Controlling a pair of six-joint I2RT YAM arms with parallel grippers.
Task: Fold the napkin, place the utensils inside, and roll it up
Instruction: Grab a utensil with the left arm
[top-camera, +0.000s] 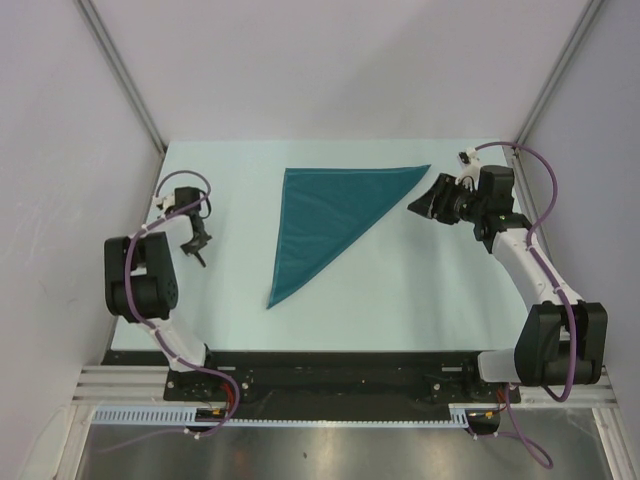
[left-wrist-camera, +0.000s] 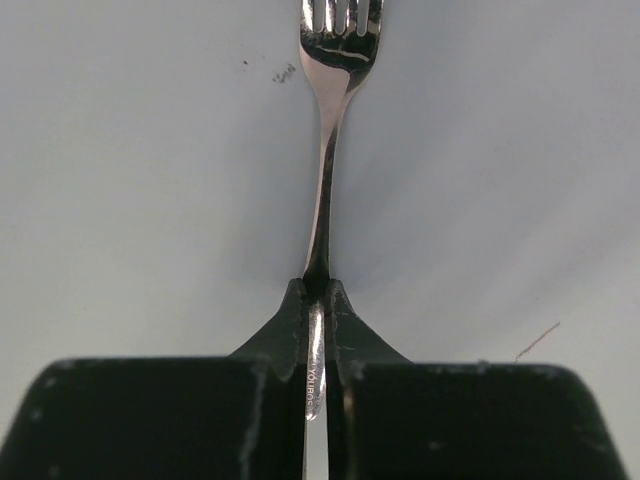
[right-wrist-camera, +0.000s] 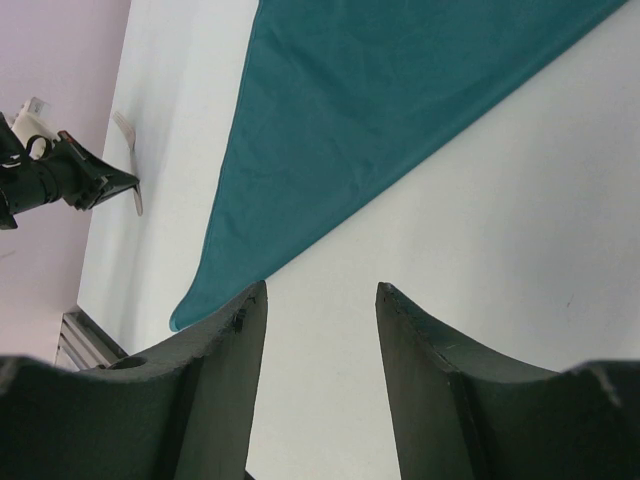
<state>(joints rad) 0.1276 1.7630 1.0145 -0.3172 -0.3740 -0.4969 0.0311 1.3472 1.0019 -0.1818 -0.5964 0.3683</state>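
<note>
roughly mid-task by my reading: the table carries the napkin, dark teal and folded into a triangle, long edge running from far right to near left, square corner at the far left. no utensil on it yet. the right gripper sits just beside the napkin's right corner, jaws well apart and holding nothing. the left gripper is well to the napkin's left, pinched tight on the handle of a fork, tines pointing away from the claw. risks: the grip is a narrow pinch on a slim, shiny handle, so the fork could pivot or slide in transit. setting it down low could drag the thin cloth and spoil the fold. the top view barely shows the fork, while the left wrist view shows it plainly. only the right wrist view shows the open jaws close up.
</note>
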